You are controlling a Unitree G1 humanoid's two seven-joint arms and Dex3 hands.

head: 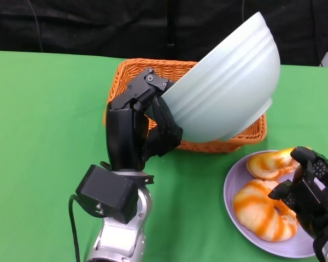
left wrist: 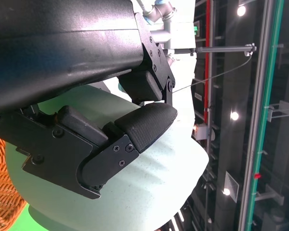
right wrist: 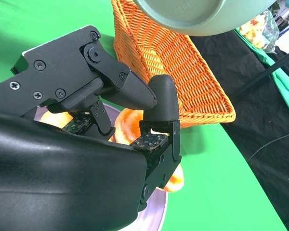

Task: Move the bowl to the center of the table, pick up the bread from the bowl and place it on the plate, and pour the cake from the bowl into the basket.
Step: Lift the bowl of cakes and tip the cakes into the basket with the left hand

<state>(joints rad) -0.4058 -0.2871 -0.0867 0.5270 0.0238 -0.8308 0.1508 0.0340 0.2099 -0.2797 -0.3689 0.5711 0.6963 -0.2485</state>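
The left robot hand [head: 147, 117] is gripping the pale green bowl [head: 229, 87] by its rim, fingers clamped against the bowl's wall, and is holding it lifted and tipped steeply on its side above the orange wicker basket [head: 132, 71]. The bowl's mouth is facing away toward the back of the basket, so its ribbed outside and round base are showing toward the camera, and its inside is staying hidden; whether the cake is in the bowl or in the basket cannot be told. In the left wrist view the fingers [left wrist: 144, 125] are pressing flat on the bowl's outer wall [left wrist: 149, 192], with a corner of the basket weave [left wrist: 0, 192] showing beside it. The basket is sitting on the green bench [head: 44, 120], and the bowl is covering most of its middle and far side. Just beside the basket, on its near right side, the lavender plate [head: 232, 202] is lying on the bench, carrying two pieces of orange-striped bread [head: 259, 210], one nearer the basket and one farther from it. The right robot hand [head: 311, 191] is hovering over the plate's edge farthest from the basket, holding nothing, with its fingers curled in close together. In the right wrist view its fingers [right wrist: 159, 101] are sitting above the bread [right wrist: 127, 120] and plate, with the basket wall [right wrist: 183, 72] and the bowl's base [right wrist: 202, 17] beyond.
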